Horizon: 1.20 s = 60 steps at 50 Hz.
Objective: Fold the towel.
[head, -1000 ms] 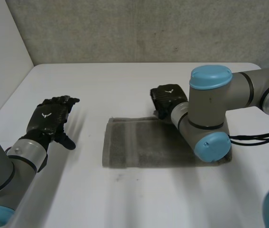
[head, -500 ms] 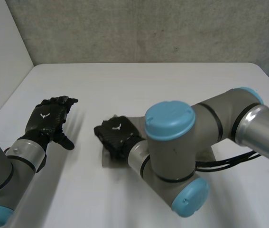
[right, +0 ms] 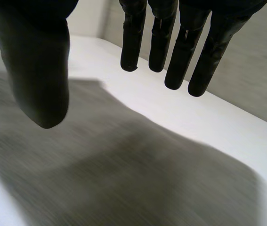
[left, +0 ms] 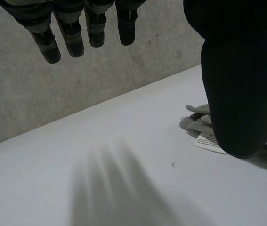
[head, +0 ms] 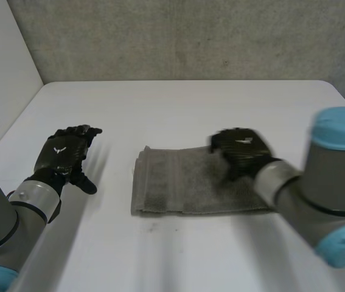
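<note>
A grey towel [head: 184,180] lies folded in a long rectangle on the white table [head: 178,109]; its folded end with a white label [left: 209,141] shows in the left wrist view, past the thumb. My right hand [head: 240,151] hovers over the towel's right half, fingers [right: 173,42] straight and spread from the thumb, holding nothing; the towel [right: 124,169] lies under its palm. My left hand [head: 62,154] rests open above bare table, well left of the towel, fingers [left: 72,33] straight.
The table's left edge [head: 20,115] runs beside my left arm, with a pale wall beyond it. A grey concrete wall [head: 178,36] stands behind the table's far edge. Bare table surrounds the towel on all sides.
My right hand swept left across the towel, carrying cloth over, then drew back to the right and opened. The towel now lies folded with a doubled left end. The left hand stayed put.
</note>
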{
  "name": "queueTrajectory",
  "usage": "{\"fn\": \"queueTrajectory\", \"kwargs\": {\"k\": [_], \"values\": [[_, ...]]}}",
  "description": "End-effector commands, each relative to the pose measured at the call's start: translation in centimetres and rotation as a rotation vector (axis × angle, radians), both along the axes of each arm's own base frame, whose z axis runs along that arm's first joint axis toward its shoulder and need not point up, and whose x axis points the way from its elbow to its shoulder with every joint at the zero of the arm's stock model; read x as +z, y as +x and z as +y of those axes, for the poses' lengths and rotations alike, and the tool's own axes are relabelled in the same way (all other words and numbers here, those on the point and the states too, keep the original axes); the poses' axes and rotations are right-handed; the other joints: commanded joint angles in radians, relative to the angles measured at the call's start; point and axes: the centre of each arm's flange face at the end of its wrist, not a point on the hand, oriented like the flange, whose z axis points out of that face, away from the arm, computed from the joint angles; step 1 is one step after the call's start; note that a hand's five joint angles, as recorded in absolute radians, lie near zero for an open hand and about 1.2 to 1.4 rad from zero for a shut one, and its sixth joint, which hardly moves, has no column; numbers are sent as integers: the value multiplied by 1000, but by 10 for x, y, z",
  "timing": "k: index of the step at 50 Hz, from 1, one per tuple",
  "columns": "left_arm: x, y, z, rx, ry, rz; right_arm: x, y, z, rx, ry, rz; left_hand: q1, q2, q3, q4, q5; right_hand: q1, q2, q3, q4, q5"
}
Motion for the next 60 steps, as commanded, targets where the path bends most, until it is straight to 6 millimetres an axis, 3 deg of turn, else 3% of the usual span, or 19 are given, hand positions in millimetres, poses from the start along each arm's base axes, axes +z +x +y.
{"fn": "queueTrajectory", "kwargs": {"k": [1,3,10,31,50,58,60], "values": [[0,-2,2,-7,0,0,-25,-75,-34,-178,-40,71,0,9,9,9,-31,116,118,117,116,122],[0,-4,3,-18,0,0,-36,-85,-36,-174,-40,122,0,9,9,9,-31,166,168,167,165,171],[4,-11,7,-40,-11,6,-58,-86,-35,-158,-1,154,0,9,9,9,-31,181,183,182,180,186],[39,-43,15,-133,-81,66,-71,-85,-17,-106,15,137,0,9,9,9,-31,-25,-23,-24,-25,-19],[34,-47,20,-148,-63,65,-69,-88,-3,-108,32,141,0,9,9,9,-31,-80,-78,-80,-81,-75],[31,-47,20,-146,-55,64,-67,-88,-7,-112,16,136,0,9,9,9,-31,143,145,144,142,148],[31,-47,20,-148,-55,64,-68,-93,-14,-134,14,135,0,9,9,9,-31,444,445,444,443,449]]}}
